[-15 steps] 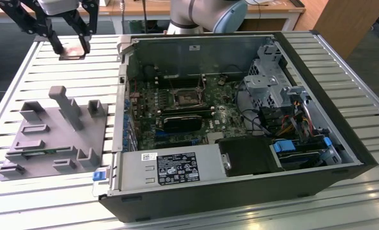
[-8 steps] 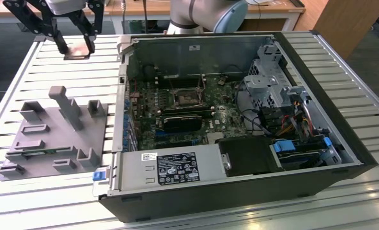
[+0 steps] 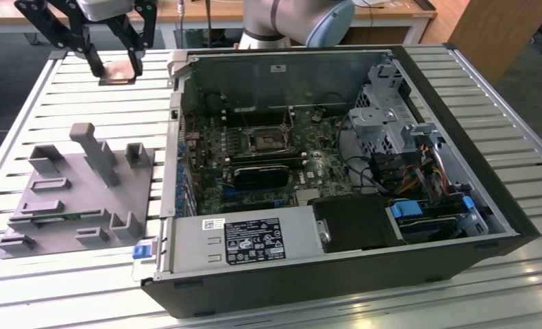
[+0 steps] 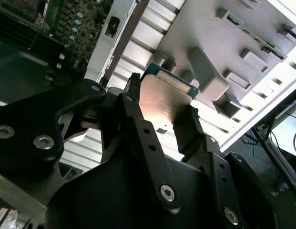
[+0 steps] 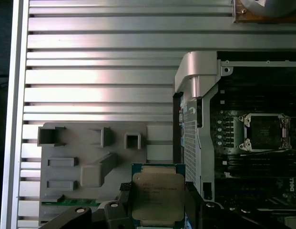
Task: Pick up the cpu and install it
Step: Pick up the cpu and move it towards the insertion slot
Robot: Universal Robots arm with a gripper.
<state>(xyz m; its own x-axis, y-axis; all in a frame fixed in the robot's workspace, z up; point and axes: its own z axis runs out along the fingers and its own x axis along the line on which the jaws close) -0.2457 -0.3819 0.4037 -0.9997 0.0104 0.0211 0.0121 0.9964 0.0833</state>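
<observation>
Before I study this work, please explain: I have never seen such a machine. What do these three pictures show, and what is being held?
It is one robot arm ending in a black gripper with two fingers. The exterior view comes from a camera standing off the arm; both wrist views come from cameras riding on the arm. On the slatted metal table lie a grey plastic holder block with upright posts and an open computer case, whose green motherboard carries a metal-framed socket. The gripper is shut on the cpu, a small square chip with a metal top, held above the table.
</observation>
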